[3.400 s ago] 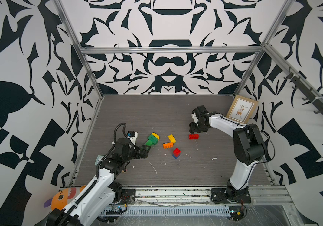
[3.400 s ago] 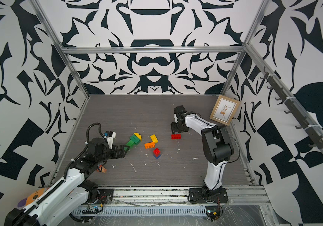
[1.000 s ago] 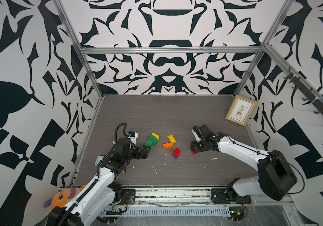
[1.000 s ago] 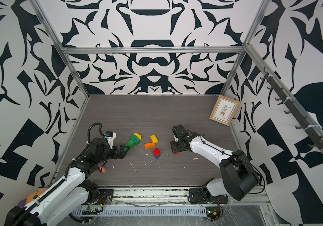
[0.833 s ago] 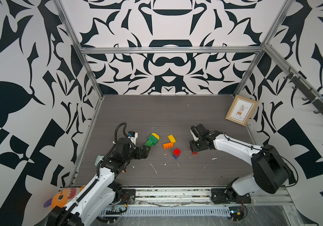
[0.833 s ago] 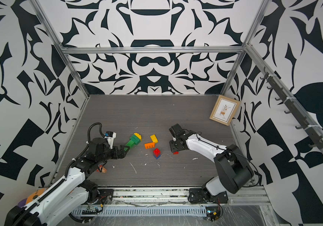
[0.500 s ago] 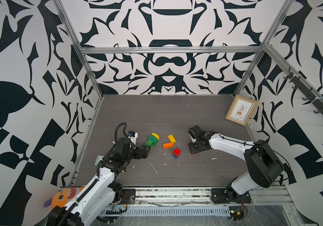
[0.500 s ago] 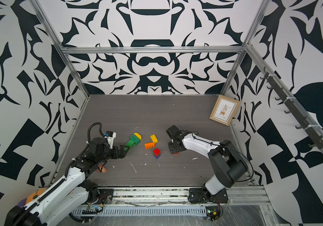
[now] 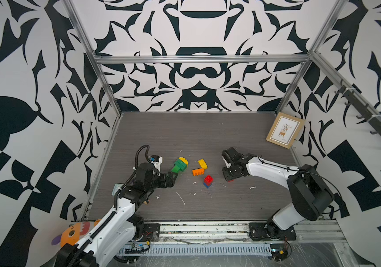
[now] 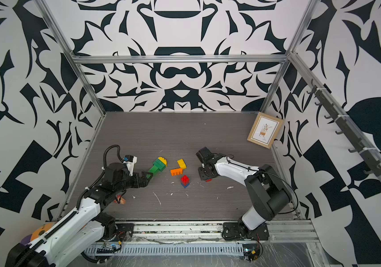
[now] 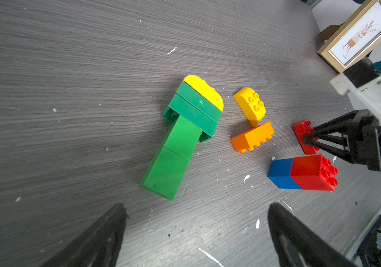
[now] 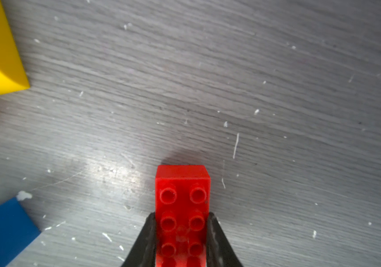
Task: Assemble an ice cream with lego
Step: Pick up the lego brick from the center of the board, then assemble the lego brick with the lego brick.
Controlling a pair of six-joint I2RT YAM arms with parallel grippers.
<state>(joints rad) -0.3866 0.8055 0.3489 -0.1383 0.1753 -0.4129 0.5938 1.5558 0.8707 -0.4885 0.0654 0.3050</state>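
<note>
Grip first: my right gripper (image 12: pixel 181 231) is clenched on a thin red brick (image 12: pixel 182 196), one pad on each long side, studs facing up. The brick is two studs wide, and its free end sticks out past my fingertips. It sits low over the grey wood-grain tabletop (image 9: pixel 185 134). I cannot tell whether it rests there or is lifted clear.

My landmark is the red-and-blue stack (image 9: pixel 208 180), a red brick joined to a blue one, standing alone near the middle of the tabletop. The thin red brick is just beside that stack, on its right and apart from it.

An orange brick (image 9: pixel 198 172) lies near the stack, behind it and a little to the left, tipped on its side with the studs facing the stack. A yellow rounded brick (image 9: pixel 202 163) lies farther behind the stack and seems to touch the orange one. Left of the stack, and well apart from it, the green-and-yellow assembly (image 9: pixel 179 166) lies flat. It is a green stem of two bricks, then two wider green layers capped by a yellow rounded piece.

My left gripper (image 9: pixel 172 176) is farther left of the stack, with its jaws spread wide and nothing between them. It points at the stem's end and stops just short of it.
</note>
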